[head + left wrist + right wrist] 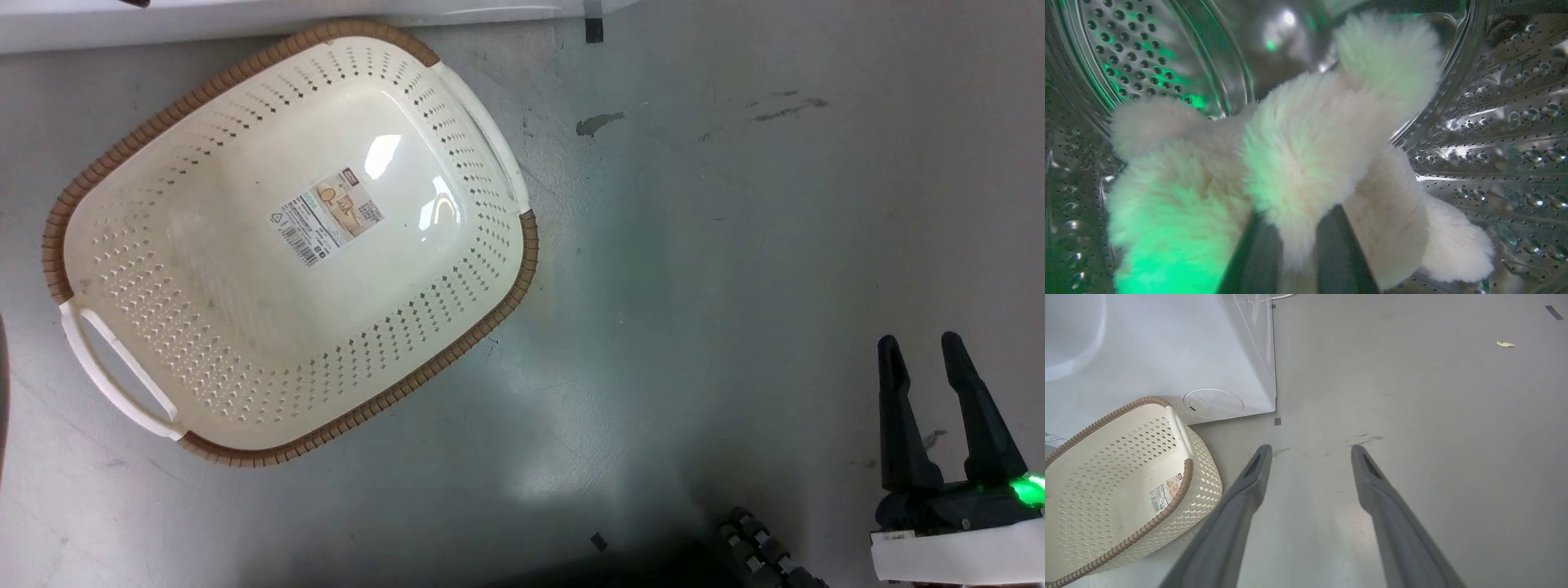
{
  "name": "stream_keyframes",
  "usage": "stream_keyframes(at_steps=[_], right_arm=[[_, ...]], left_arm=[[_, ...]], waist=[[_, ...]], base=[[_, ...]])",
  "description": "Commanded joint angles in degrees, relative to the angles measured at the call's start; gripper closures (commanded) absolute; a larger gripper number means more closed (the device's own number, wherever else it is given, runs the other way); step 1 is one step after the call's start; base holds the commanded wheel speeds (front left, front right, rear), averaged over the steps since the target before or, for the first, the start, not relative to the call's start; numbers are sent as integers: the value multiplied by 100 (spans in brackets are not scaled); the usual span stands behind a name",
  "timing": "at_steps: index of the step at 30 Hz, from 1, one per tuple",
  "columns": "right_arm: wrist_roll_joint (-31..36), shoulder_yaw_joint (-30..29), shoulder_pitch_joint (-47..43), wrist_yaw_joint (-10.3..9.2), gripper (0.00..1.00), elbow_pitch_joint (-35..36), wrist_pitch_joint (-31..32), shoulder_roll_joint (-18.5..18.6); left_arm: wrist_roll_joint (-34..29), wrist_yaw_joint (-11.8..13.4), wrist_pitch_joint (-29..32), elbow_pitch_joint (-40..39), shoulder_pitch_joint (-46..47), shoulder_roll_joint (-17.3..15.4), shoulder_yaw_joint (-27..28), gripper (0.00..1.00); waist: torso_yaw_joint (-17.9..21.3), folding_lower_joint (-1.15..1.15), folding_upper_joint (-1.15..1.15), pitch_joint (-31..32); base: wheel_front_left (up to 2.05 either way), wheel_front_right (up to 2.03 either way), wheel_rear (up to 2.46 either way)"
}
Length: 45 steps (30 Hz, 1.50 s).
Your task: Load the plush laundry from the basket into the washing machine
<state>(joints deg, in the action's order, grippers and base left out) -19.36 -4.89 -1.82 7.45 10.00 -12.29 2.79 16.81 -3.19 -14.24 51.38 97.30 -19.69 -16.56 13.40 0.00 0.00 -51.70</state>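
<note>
Far left, inside the steel drum [1494, 143]: left pincer [1297, 228] is clenched on the plush bear [1306, 143], with a fluffy cream limb pinched between its two dark fingers [1257, 257] and fur spilling over their tips. Bear is fully within the perforated drum, limbs splayed toward the back wall, green light tinting its lower left side. Can't tell if it rests on the drum wall or hangs from the grip. Moving right, head view: basket [531, 245] sits on the grey floor [735, 245] just in front of the washing machine [245, 20], turned at an angle, bare base showing its label [331, 214], white handle [483, 131] on the upper-right side. Right wrist view has the same basket [1186, 477] beside the washing machine [1167, 355], near its white front corner. Small dark tape mark [594, 31] and a scuff [598, 122] are on the floor right of the basket. Far right: right pincer [920, 343] is released, fingers spread wide, gripping nothing, over bare floor well apart from the basket, green light [1029, 490] lit at its base.
</note>
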Motion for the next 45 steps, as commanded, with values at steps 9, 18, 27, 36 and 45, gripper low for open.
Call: stream_keyframes(at_steps=[9,18,27,36,45], right_arm=[[-32,-1,9,3,0,-23,-66,9],[48,-59,87,3,0,-2,-25,9],[254,-133,273,3,0,90,178,9],[390,-283,370,3,0,260,392,9],[428,-334,416,3,0,248,511,9]], left_arm=[[74,41,-44,467,377,99,-21,0],[139,-8,-66,697,462,278,-60,0],[203,-85,-74,492,-40,510,-44,0],[129,11,-75,-105,-851,790,14,0],[-42,75,-75,-518,-1686,1005,-15,0]], waist=[[-53,0,0,-57],[-204,0,0,18],[-447,0,0,366],[-719,0,0,634],[-908,0,0,936]], base=[[0,0,0],[0,0,0],[0,0,0],[0,0,0],[0,0,0]])
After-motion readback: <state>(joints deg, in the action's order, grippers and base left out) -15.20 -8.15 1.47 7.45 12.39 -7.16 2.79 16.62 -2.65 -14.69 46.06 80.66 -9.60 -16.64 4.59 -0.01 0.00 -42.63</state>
